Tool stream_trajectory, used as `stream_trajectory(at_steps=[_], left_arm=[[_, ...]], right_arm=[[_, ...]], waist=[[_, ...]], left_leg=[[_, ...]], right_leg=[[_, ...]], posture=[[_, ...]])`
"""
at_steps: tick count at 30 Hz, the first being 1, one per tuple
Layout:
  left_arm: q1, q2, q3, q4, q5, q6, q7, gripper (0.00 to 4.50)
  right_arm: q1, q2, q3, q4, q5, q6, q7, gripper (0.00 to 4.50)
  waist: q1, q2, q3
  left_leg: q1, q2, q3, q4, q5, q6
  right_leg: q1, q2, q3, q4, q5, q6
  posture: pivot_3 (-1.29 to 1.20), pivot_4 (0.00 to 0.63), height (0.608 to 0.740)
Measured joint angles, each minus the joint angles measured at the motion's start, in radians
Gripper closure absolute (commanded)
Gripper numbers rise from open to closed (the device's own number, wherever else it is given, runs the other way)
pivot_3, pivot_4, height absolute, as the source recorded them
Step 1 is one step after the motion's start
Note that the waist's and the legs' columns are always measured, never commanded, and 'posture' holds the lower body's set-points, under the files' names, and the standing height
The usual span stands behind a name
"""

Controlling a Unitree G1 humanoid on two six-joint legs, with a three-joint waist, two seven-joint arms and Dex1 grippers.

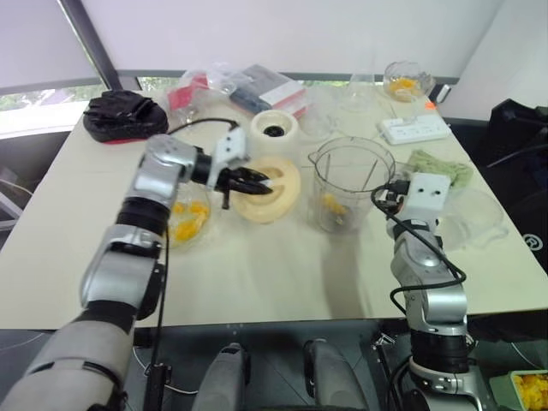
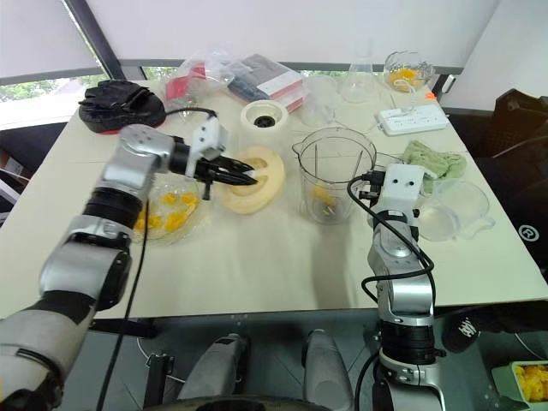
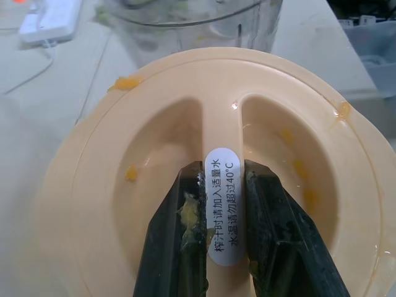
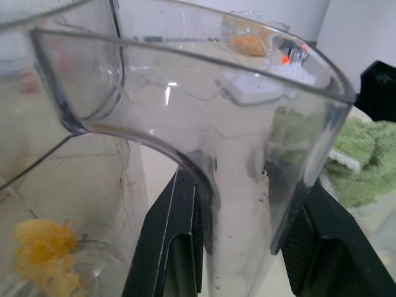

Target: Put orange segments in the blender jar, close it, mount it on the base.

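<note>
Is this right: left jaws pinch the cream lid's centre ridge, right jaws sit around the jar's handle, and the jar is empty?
Not quite. The blender jar is not empty: orange segments lie at its bottom, as the right wrist view shows. The rest holds: the left gripper pinches the cream lid by its centre ridge, and the right gripper has its jaws around the jar's handle.

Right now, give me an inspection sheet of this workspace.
Surface: cream table, lightly smeared.
Job's things: blender jar upright, orange segments inside; lid off; base behind.
Clutter: bowl of fruit, green cloth, measuring jug, black bag, packets.
Grippers: left gripper clamps lid's rib; right gripper around jar's handle.
Cables: power strip, black lead.
Surroundings: window blinds.
</note>
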Motion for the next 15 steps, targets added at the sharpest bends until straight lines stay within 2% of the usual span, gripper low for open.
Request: stream_trajectory(at_steps=[3,7,15], left_arm=[[-0.054,0.063,0.007,-0.019,-0.038,0.084,-0.061,4.23],[-0.242,0.127,0.013,0.025,-0.066,0.12,-0.125,4.23],[-0.455,0.055,-0.017,0.304,-0.077,0.015,-0.14,4.23]], right_arm=[[-0.008,0.004,0.001,0.006,-0.003,-0.001,0.0,3.43],[-0.026,0.022,0.001,0.016,-0.017,0.003,-0.005,3.43],[-0.056,0.082,0.039,0.018,-0.035,0.026,0.001,3.43]], waist=[[0.0,0.0,0.0],[-0.002,0.0,0.0],[-0.025,0.0,0.001]], left_leg=[[0.0,0.0,0.0,0.0,0.0,0.0],[0.0,0.0,0.0,0.001,0.0,0.0],[0.0,0.0,0.0,0.0,0.0,0.0]], right_leg=[[-0.001,0.0,0.0,0.002,0.0,0.0],[-0.001,0.0,0.0,0.002,0.0,0.0],[-0.003,0.0,0.0,0.005,-0.001,0.0]], posture=[[0.0,0.15,0.74],[0.0,0.15,0.74],[0.0,0.15,0.74]])
